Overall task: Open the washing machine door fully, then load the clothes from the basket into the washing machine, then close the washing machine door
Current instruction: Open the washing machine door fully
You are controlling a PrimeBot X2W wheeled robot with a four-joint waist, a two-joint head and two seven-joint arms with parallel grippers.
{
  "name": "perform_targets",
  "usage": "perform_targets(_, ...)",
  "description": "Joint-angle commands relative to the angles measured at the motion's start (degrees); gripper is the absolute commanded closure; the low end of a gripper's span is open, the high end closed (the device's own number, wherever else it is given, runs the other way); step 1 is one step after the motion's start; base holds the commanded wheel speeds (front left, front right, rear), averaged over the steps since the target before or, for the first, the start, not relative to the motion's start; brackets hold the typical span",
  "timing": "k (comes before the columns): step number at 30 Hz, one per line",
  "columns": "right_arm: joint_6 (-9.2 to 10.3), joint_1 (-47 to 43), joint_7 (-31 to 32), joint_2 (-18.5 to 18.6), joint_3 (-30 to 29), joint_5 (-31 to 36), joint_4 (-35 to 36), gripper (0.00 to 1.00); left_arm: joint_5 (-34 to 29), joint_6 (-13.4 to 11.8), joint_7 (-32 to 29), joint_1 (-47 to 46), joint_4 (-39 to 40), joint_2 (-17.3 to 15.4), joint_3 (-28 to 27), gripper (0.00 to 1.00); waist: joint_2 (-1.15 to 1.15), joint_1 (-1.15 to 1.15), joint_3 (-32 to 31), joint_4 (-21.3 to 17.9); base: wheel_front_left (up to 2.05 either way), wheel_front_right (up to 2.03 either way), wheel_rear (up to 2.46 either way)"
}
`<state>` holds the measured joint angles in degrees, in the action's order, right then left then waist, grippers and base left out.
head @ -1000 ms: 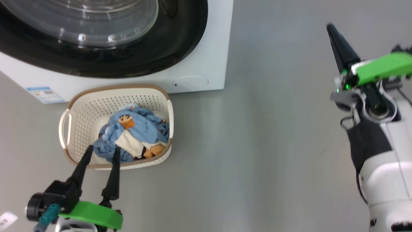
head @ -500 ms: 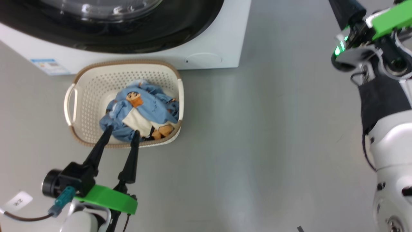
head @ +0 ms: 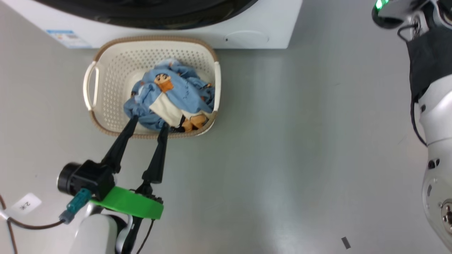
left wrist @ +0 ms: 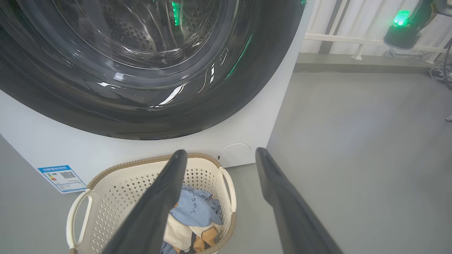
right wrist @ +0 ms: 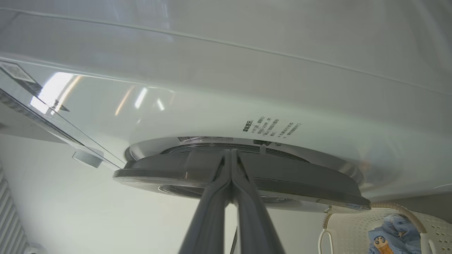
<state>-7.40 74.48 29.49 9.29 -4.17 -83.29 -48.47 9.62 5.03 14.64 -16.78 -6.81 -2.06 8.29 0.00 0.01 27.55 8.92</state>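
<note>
Head view first: the basket (head: 92, 76) sits on the grey floor (head: 300, 141) at about 11 o'clock, right up against the front of the washing machine (head: 275, 21), which runs along 12 o'clock. The clothes (head: 183, 93) are bunched in the basket's 4 o'clock half, blue fabric with a cartoon figure facing up. The left end effector (head: 149, 122) comes up from 7 o'clock with its fingers spread wide and nothing between them. Its tips are over the basket's near rim, one at the edge of the blue fabric; can't tell if it's touching. The blue label (head: 67, 37) is at the machine's 10 o'clock corner, and the small round flap (head: 247, 36) is just past the basket at 1 o'clock.

Left wrist view: the washing machine door (left wrist: 141, 120) fills everything from 9 to 1 o'clock, a glossy black ring around the glass porthole (left wrist: 141, 35). The basket and clothes are down at 6 to 7 o'clock, behind the spread fingers.

Right wrist view: the right end effector (right wrist: 231, 153) is clamped closed, empty, with its tips at the door's edge, seen side-on. The basket peeks in at 4 o'clock.
</note>
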Motion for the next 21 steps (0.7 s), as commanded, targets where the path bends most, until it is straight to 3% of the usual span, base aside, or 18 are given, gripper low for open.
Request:
perform_targets(1,-0.09,2.5,-0.1,-1.2,0.9,1.2,0.5,1.00,0.9,-0.5,0.4,-1.4,1.8,-0.8,-1.0,0.00,0.00,0.00,2.1,1.8,0.00,0.00,0.00)
perform_targets(21,-0.09,10.6,-2.1,-2.5,2.1,6.2,-5.8,1.00,4.3,-2.3,0.4,-5.1,3.1,-0.8,4.5,0.00,0.00,0.00,7.0,6.0,0.00,0.00,0.00)
